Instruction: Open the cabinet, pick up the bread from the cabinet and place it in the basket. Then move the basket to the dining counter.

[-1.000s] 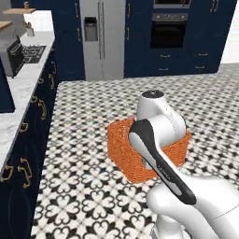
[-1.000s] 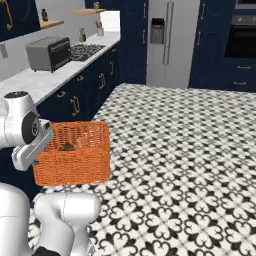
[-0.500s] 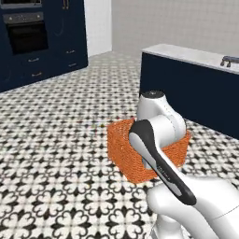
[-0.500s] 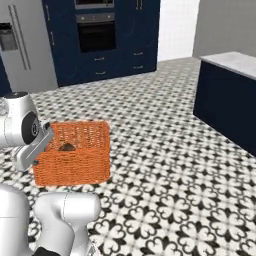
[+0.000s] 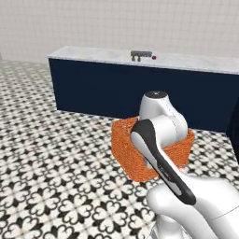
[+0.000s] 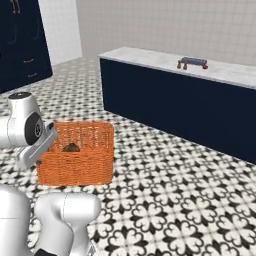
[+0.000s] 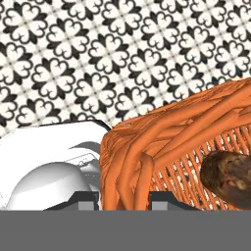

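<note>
Your gripper point(image 7: 121, 200) is clamped on the rim of the basket point(image 6: 77, 155): in the hand view the thick orange woven edge runs up between the two dark finger tips, one on each side of the wall, so the basket hangs from the hand by that one side. The bread point(image 7: 228, 179) lies inside it, just past the gripped wall and off to one side of the fingers, a dark brown lump resting low against the weave. What matters now is the dining counter point(image 5: 140, 60): in both base views it stands ahead of the hand, beyond the basket, with its long axis running crosswise to your line of approach and its plain navy front facing you. The marble top sits lower than the hand and the basket. So you will likely need to carry the load forward over that near edge, keeping the basket level, since a one-sided grip may let it tilt away from the fingers.
</note>
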You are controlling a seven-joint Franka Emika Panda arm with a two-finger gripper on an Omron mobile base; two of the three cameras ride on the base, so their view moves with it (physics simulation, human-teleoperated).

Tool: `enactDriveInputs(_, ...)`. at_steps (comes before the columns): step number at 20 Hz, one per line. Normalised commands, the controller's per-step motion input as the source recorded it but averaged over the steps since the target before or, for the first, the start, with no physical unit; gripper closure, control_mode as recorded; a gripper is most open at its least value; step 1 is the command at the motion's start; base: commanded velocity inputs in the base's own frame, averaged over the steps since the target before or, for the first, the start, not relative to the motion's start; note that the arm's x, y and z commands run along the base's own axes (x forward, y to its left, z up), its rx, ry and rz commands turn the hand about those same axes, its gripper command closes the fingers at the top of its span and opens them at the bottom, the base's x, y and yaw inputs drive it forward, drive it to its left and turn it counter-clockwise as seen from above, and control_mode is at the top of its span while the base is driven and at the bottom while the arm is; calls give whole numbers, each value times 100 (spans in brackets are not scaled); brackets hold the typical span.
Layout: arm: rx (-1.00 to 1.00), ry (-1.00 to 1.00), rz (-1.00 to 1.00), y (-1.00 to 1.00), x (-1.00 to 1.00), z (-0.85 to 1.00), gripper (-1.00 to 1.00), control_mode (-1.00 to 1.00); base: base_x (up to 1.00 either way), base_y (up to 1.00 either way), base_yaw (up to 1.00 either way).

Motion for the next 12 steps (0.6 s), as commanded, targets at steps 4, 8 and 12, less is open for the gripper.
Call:
enactDriveInputs(4, 0, 0, 0, 0, 0, 0, 100, 100, 100, 0, 0)
enactDriveInputs(8, 0, 0, 0, 0, 0, 0, 100, 100, 100, -13, 0)
enactDriveInputs(12, 0, 0, 0, 0, 0, 0, 100, 100, 100, -72, 1)
